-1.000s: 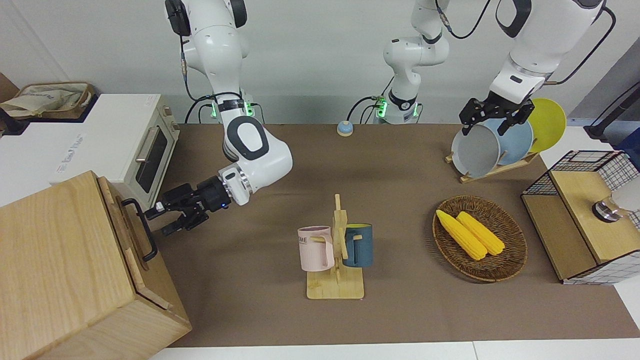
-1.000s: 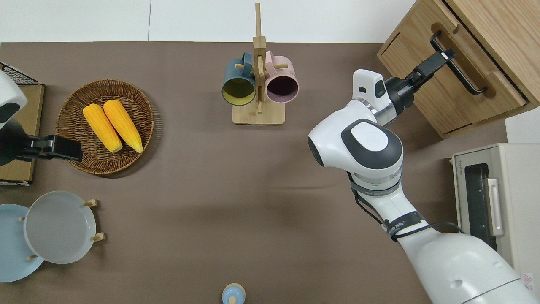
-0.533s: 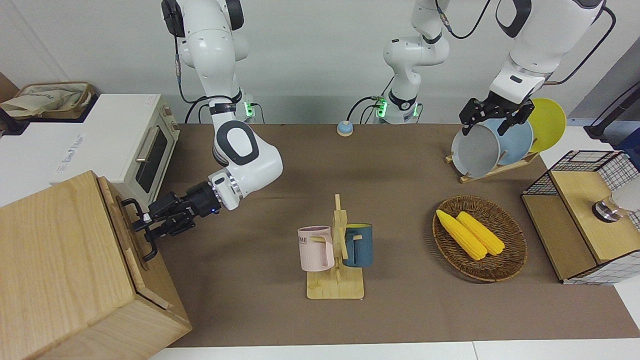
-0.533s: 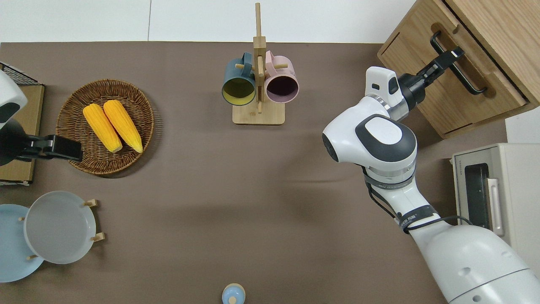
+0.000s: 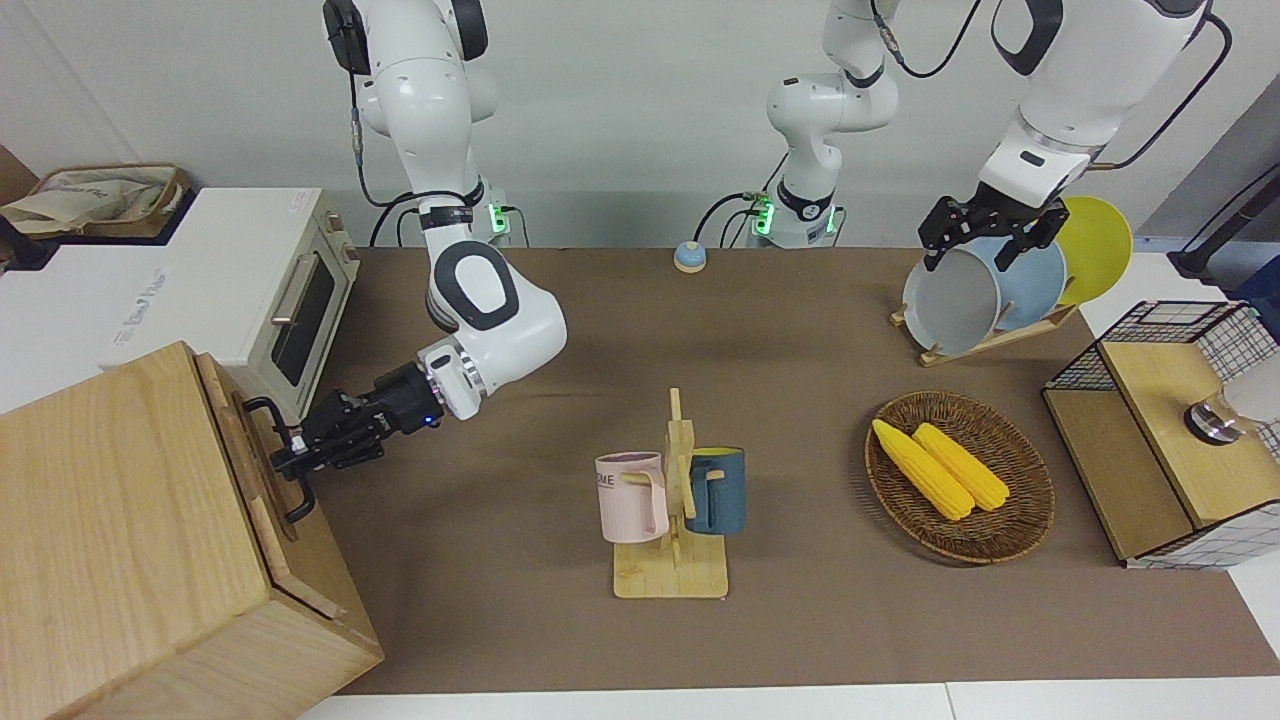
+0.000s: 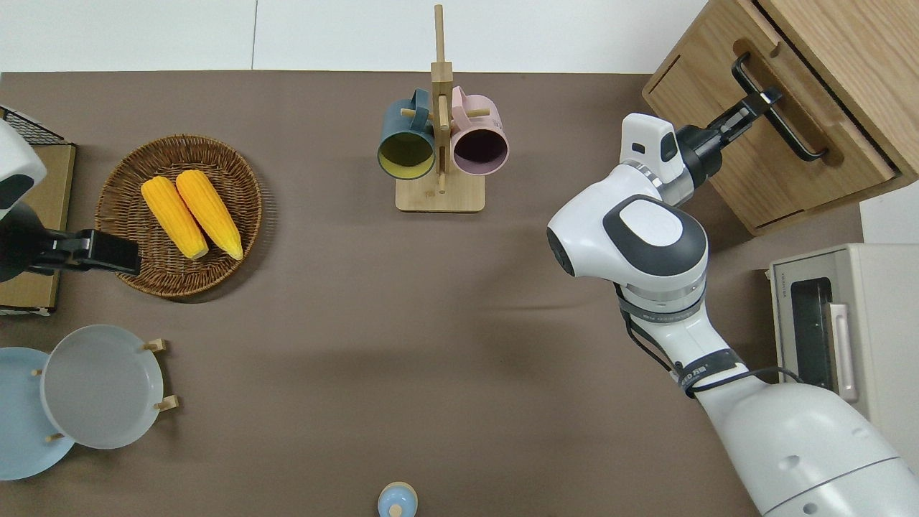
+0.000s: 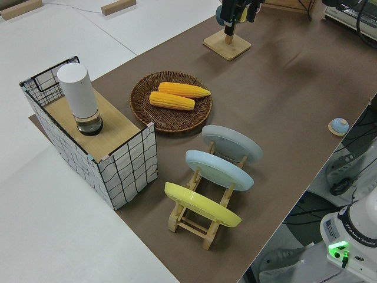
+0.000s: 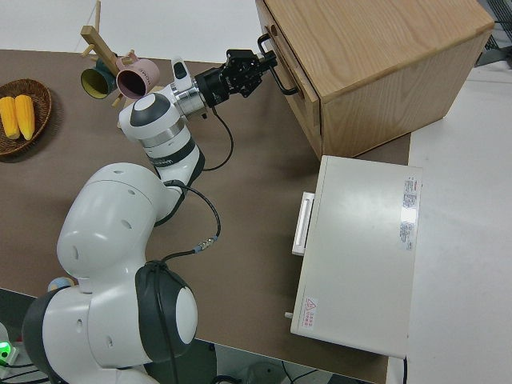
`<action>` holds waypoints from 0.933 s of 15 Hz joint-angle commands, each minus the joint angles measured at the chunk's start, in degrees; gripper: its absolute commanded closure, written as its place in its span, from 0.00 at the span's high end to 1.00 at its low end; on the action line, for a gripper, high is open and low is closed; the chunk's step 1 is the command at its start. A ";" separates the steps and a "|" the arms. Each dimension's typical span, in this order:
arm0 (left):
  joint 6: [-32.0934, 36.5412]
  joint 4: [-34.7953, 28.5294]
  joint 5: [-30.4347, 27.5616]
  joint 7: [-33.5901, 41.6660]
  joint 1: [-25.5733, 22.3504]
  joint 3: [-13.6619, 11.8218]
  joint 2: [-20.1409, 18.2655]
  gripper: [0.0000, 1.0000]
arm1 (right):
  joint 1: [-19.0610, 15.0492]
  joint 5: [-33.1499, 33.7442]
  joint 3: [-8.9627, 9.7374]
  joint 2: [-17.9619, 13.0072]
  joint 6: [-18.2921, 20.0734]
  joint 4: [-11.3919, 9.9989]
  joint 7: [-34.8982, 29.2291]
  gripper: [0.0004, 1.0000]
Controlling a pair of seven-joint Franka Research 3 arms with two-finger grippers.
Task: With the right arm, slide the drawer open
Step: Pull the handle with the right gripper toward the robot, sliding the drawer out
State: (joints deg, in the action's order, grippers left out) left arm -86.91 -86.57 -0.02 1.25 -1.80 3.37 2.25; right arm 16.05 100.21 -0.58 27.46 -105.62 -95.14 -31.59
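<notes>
The light-wood drawer (image 5: 250, 470) sits closed at the top of the big wooden cabinet (image 5: 120, 540) at the right arm's end of the table. Its black bar handle (image 5: 297, 492) faces the table. My right gripper (image 5: 287, 458) reaches level to the handle and is shut on it near its middle. The overhead view shows the same grip (image 6: 767, 97) on the handle (image 6: 793, 133) of the drawer (image 6: 811, 100). In the right side view the gripper (image 8: 268, 62) meets the handle (image 8: 282, 80). My left arm is parked, its gripper (image 5: 968, 255) open.
A white toaster oven (image 5: 290, 300) stands beside the cabinet, nearer to the robots. A mug rack (image 5: 672, 500) with a pink and a blue mug stands mid-table. A wicker basket (image 5: 1030, 500) of corn, a plate rack (image 5: 985, 285) and a wire-mesh box (image 5: 1170, 430) are toward the left arm's end.
My right gripper was already open at the handle, moved slightly to take it between its open fingers, then closed on it. The drawer has not moved. The left arm stayed still.
</notes>
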 commanded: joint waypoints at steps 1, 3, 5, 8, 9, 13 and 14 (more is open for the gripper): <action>1.13 1.40 0.98 0.51 -0.31 0.41 0.65 0.99 | 0.56 0.86 0.49 -0.13 0.06 -0.49 0.91 0.00; 1.13 1.40 0.98 0.51 -0.31 0.41 0.65 0.99 | 1.26 0.60 0.93 -0.04 1.11 -0.49 0.91 0.00; 1.13 1.49 0.98 0.51 -0.31 0.41 0.65 0.99 | 2.75 -2.37 1.11 -0.13 2.43 -0.49 0.56 0.00; 1.13 1.40 0.98 0.51 -0.31 0.41 0.65 0.99 | 5.21 -4.32 1.20 -0.04 5.14 -0.40 0.82 0.00; 1.13 1.49 0.98 0.51 -0.31 0.41 0.65 0.99 | 6.26 -5.72 1.29 -0.04 6.81 -0.40 0.82 0.00; 1.13 1.49 0.98 0.51 -0.31 0.41 0.65 0.99 | 10.83 -10.03 1.37 0.14 11.12 -0.40 0.65 0.00; 1.13 1.40 0.98 0.51 -0.31 0.41 0.65 0.99 | 11.80 -10.82 1.37 0.31 12.18 -0.31 0.47 0.00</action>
State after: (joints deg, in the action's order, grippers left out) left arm -86.91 -86.57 -0.02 1.25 -1.80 3.37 2.25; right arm 25.18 92.24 0.31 27.32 -94.24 -95.36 -31.69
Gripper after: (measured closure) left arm 0.004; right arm 0.819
